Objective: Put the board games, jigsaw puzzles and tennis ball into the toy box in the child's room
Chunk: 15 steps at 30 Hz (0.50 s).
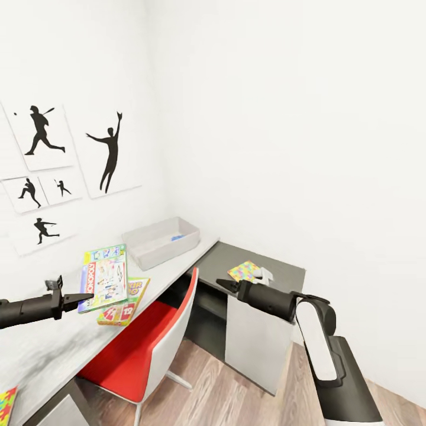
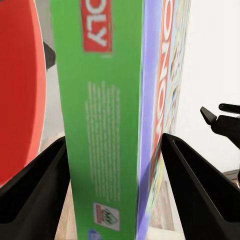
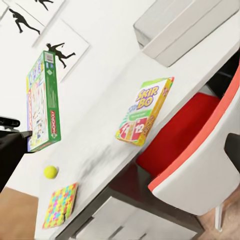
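Observation:
My left gripper is shut on the green edge of a white-blue board game, holding it above the table. That edge lies between the fingers. The Skip-Bo board game lies flat on the table below it. The grey toy box stands further back with something blue inside. One jigsaw puzzle rests on the dark lower top, another near the tennis ball. My right gripper hangs open to the right of the chair. The bed is out of view.
A red and white chair is tucked under the table between my arms. Black silhouette posters hang on the left wall. A white cabinet supports the dark top, with wood floor below.

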### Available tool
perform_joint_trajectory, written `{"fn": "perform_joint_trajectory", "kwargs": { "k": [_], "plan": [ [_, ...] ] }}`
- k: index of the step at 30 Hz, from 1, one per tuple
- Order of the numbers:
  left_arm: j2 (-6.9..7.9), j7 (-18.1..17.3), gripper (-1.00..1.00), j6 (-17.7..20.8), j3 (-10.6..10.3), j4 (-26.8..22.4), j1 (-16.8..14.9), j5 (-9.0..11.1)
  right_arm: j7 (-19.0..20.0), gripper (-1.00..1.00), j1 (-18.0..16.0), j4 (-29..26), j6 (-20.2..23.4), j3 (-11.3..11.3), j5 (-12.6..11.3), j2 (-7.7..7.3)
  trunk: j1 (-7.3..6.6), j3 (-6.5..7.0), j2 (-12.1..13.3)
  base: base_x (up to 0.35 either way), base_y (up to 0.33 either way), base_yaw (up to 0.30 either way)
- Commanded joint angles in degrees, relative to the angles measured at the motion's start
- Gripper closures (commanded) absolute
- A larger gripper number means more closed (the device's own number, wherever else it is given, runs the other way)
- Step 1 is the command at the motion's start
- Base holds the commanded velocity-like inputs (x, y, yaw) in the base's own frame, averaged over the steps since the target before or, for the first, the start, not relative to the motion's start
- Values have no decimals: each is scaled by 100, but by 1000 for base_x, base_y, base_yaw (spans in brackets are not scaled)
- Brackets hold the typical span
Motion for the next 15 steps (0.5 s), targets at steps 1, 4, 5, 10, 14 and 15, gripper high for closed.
{"fn": "perform_joint_trajectory", "kwargs": {
  "k": [1,4,5,10,14,15],
  "plan": [
    [-1,-26,100,57,3,1,-5,4,53,-100,-5,-1,20,-6,69,2,5,-17,-10,324,-134,238],
    [-2,-26,100,57,3,-3,-5,4,46,-100,-5,0,-14,-4,93,1,5,-34,-10,325,-135,230],
    [1,-26,100,57,3,-4,-5,4,37,-100,-5,3,-25,-3,99,-1,5,-37,-10,325,-135,116],
    [-4,-26,100,57,3,-2,-5,4,25,-100,-5,-1,-43,-4,106,-6,5,-41,-10,324,-135,46],
    [-5,-26,100,57,3,-3,-7,4,20,-100,-5,1,-46,-3,107,1,5,-42,-10,324,-135,208],
    [-5,-26,100,57,3,-2,-7,4,19,-100,-5,3,-47,-3,107,2,5,-42,-10,324,-136,267]
  ]
}}
